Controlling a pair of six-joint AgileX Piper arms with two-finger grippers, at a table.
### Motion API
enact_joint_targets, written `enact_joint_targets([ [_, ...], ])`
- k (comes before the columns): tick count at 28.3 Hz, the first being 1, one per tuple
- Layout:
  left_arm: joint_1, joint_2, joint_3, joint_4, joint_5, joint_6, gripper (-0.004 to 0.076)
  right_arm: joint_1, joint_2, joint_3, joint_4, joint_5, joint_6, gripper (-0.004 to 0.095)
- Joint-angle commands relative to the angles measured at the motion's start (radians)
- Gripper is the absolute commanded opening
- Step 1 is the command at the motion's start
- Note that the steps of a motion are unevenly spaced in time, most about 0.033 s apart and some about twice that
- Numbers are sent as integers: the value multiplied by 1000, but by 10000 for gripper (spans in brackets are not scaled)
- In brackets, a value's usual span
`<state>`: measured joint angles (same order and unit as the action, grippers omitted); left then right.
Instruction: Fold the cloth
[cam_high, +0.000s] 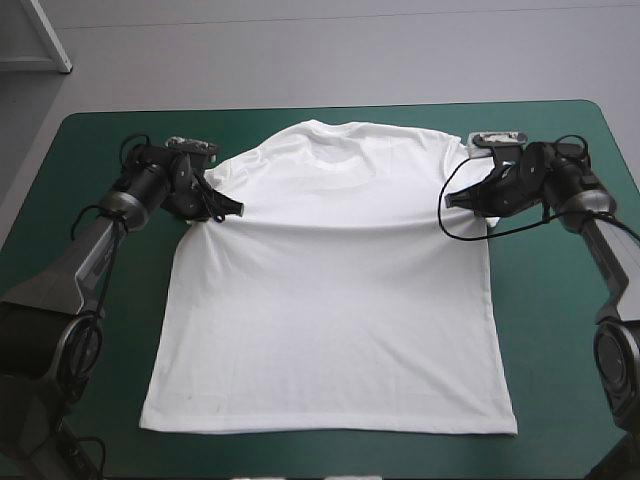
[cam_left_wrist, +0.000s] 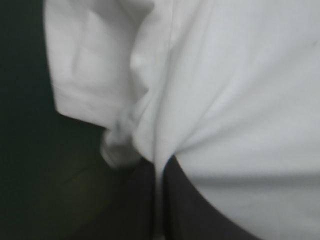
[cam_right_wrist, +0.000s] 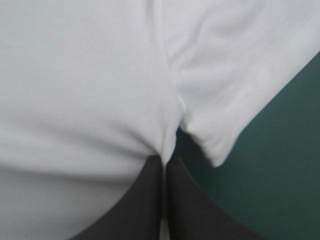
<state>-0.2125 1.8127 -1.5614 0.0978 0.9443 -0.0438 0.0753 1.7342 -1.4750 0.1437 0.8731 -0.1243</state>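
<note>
Clamping one T-shirt's (cam_high: 330, 300) two armpits are left fingers (cam_left_wrist: 141, 205) and right fingers (cam_right_wrist: 142, 205).

The high view looked forward and down from behind, taking in most of the tabletop (cam_high: 550, 340). Each wrist view sat very near, looking along the left pincer (cam_left_wrist: 160, 167) or right pincer (cam_right_wrist: 164, 162) at the T-shirt (cam_high: 330, 300), shared by all.

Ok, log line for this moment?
T-shirt: spread on table | left gripper: shut on T-shirt at armpit | right gripper: shut on T-shirt at armpit
</note>
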Motion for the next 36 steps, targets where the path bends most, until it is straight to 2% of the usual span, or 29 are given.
enact_joint_targets([
  [1, 3, -113, -118, 37, 31, -9, -8, -6, -112, -105, -29, 45, 4, -19],
  [7, 3, -214, -270, 33, 44, -9, -8, -6, -197, -258, -33, 128, 18, -19],
  [10, 3, -259, -386, 35, 46, -9, -8, -6, -207, -448, -29, 214, 24, -19],
  [20, 3, -262, -629, 43, 35, 75, -8, -6, -206, -735, -29, 262, 22, -19],
  [25, 3, -237, -658, 32, -4, 102, -8, -6, -167, -740, -14, 178, 2, -19],
  [28, 3, -192, -658, 29, -70, 103, -8, -6, -116, -745, 29, 86, -11, -19],
  [34, 20, -90, -674, 30, -268, 114, -8, -6, 15, -807, 73, -132, -41, -19],
  [36, 36, -50, -737, 30, -285, 118, -8, -6, 57, -854, 83, -192, -44, -19],
])
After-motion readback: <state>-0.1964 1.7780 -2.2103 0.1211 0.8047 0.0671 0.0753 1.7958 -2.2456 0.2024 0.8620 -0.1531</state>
